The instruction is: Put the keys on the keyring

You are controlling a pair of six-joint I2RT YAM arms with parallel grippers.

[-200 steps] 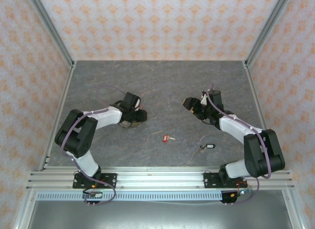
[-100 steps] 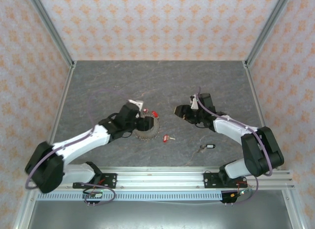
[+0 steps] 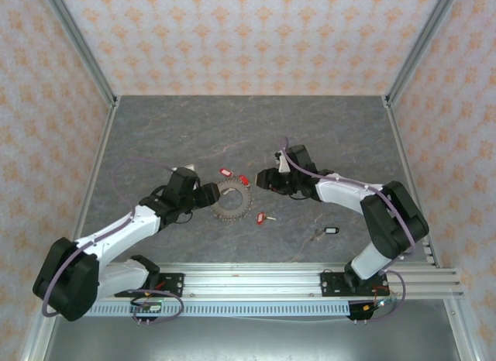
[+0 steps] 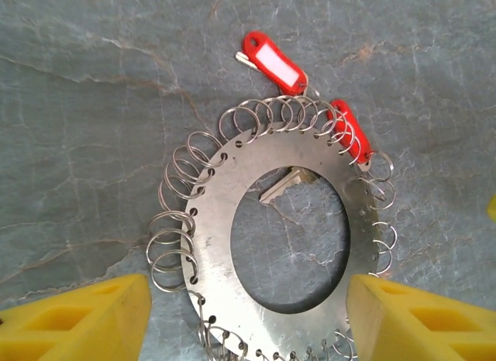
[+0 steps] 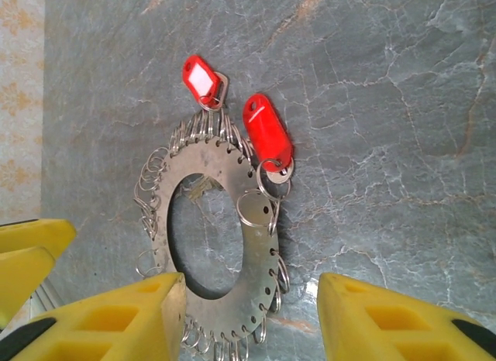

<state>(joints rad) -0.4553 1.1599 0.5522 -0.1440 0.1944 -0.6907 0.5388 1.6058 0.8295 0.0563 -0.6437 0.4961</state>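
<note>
The keyring (image 3: 230,203) is a flat grey metal hoop edged with several small split rings, lying flat on the table. Two red-tagged keys (image 4: 273,63) (image 4: 350,130) hang on its far rim, also seen as red tags (image 5: 200,80) (image 5: 266,132); one key blade shows through the hole. My left gripper (image 3: 209,194) (image 4: 246,330) is open just left of the keyring (image 4: 225,221), with nothing between its yellow fingers (image 4: 74,322). My right gripper (image 3: 262,179) (image 5: 252,322) is open just right of the keyring (image 5: 260,245). A loose red key (image 3: 263,218) and a black-tagged key (image 3: 329,231) lie nearer the front.
The grey marbled table (image 3: 155,136) is walled by patterned panels on three sides. An aluminium rail (image 3: 248,280) carrying both arm bases runs along the near edge. The left gripper's yellow finger (image 5: 27,252) shows at the left edge of the right wrist view.
The left gripper carried the keyring right toward the table's middle, then drew back left off it. The right gripper moved left, close to the keyring's right side.
</note>
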